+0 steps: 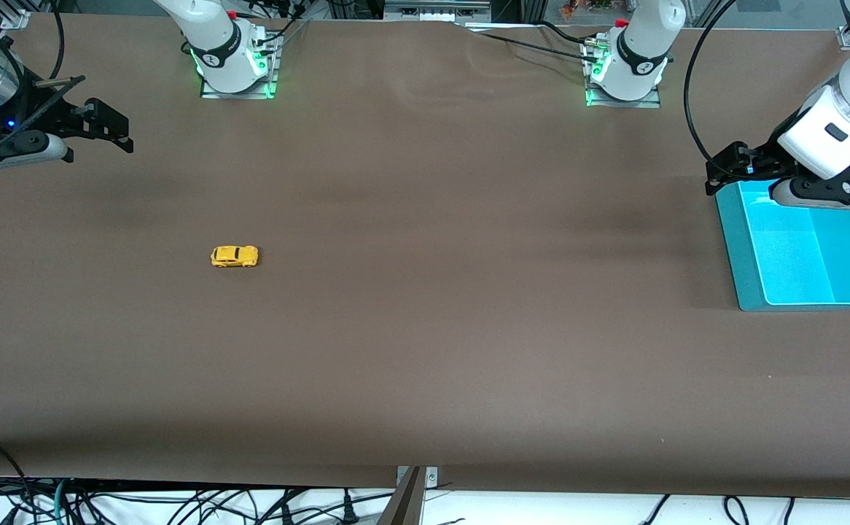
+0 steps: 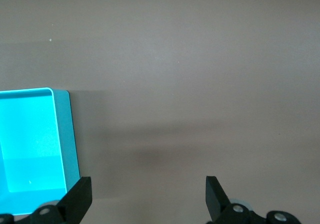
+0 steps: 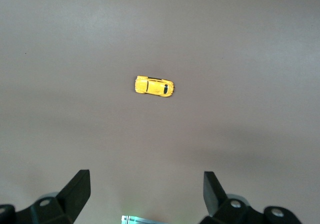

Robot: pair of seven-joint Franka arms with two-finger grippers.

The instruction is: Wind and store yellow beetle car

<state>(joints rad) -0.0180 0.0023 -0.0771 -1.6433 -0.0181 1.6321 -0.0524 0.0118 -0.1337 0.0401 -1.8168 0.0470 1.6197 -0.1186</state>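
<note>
The yellow beetle car point(image 1: 235, 257) stands on its wheels on the brown table, toward the right arm's end. It also shows in the right wrist view point(image 3: 154, 86). My right gripper point(image 1: 115, 131) hangs open and empty in the air over the table's edge at the right arm's end, well apart from the car; its jaws point(image 3: 146, 189) stand wide. My left gripper point(image 1: 724, 171) is open and empty, up over the rim of the teal bin; its jaws point(image 2: 149, 194) stand wide apart.
A teal bin point(image 1: 735, 248) with a bright cyan inside sits at the left arm's end of the table and holds nothing; its rim shows in the left wrist view point(image 2: 62, 134). The two arm bases point(image 1: 235, 65) point(image 1: 625, 69) stand along the table's edge farthest from the front camera.
</note>
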